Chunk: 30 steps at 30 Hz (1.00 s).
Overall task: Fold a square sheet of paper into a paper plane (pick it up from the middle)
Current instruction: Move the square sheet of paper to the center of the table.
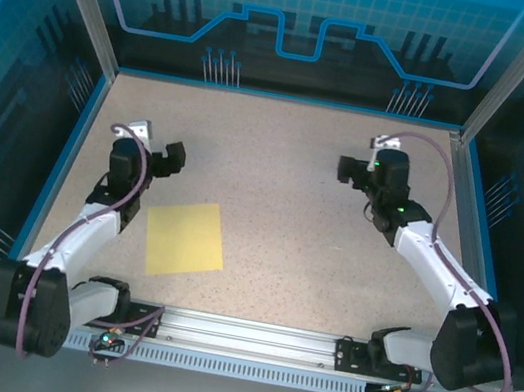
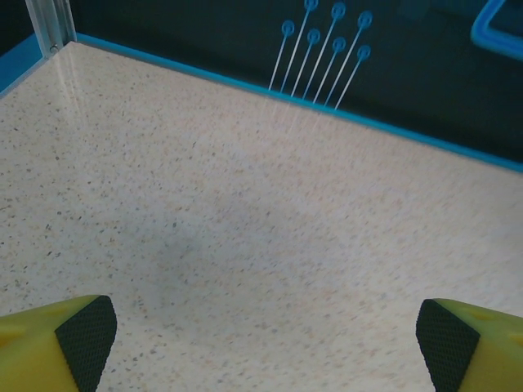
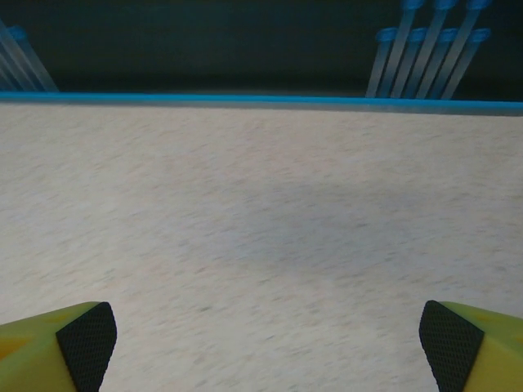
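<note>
Left claw (image 1: 162,147): jaws wide apart, nothing between them. In the left wrist view the left claw (image 2: 265,343) shows two yellow fingers with black pads (image 2: 86,339) at the bottom corners of the picture, with bare speckled worktop (image 2: 245,212) in the gap. It hangs over the left part of the worktop, pointing toward the far wall.

Right claw (image 1: 355,168): jaws likewise wide apart and empty. In the right wrist view the right claw (image 3: 265,343) has its black pads (image 3: 86,343) at the lower corners and plain worktop (image 3: 261,212) between them, with a blue edge strip (image 3: 261,98) running across beyond. It sits over the far right part of the worktop (image 1: 300,213), turned toward the far wall.

The square sheet of paper (image 1: 186,237): bright yellow, lying flat on the worktop in the near left area, its edges turned slightly out of line with the worktop's edges. No fold is visible in it. It lies just beside the left arm (image 1: 84,226), on that arm's inner side, and nearer the bases than the left claw. Neither claw touches it. The right claw is well apart from it.

Surroundings: a metal rail (image 1: 238,332) runs along the near edge and carries both arm bases. Purple cables (image 1: 137,184) loop along the arms. Dark walls with blue printed lines (image 1: 293,19) enclose the worktop on three sides.
</note>
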Tool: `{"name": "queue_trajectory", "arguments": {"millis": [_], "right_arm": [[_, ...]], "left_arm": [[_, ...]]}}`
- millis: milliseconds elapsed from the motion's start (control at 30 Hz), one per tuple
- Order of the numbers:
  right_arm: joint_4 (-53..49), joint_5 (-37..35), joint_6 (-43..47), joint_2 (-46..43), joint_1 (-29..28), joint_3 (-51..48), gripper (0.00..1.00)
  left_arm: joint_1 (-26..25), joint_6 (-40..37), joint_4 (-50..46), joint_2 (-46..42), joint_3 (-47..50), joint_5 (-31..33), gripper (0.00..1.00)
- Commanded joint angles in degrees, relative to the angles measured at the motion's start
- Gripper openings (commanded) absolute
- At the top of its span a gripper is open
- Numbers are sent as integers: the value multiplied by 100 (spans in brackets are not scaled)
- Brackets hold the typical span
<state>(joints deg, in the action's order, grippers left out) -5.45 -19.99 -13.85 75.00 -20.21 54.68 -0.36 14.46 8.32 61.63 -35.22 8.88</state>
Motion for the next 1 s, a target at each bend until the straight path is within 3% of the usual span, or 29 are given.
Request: {"name": "queue_trajectory", "arguments": {"millis": [0, 133, 267, 400, 667, 967], "right_arm": [[-1700, -340, -529, 395, -920, 416, 99], [-2246, -361, -813, 1250, -1987, 1242, 99], [-2770, -603, -1153, 2318, -2946, 2218, 99], [-3012, -577, -952, 3441, -3829, 3095, 99], [-3505, -889, -553, 4798, -4556, 4530, 100], [-3924, -1113, -205, 5732, -4826, 5468, 99]], "left_arm": [[-78, 555, -1780, -209, -692, -184, 98], [-78, 827, -2744, -186, -1317, -123, 98], [-78, 1122, -3070, -145, -1595, -191, 99], [-78, 1268, -3581, -32, -2006, -360, 98], [-69, 1367, -4464, 152, -2746, -299, 99], [9, 1371, -4761, 274, -3084, -225, 99]]}}
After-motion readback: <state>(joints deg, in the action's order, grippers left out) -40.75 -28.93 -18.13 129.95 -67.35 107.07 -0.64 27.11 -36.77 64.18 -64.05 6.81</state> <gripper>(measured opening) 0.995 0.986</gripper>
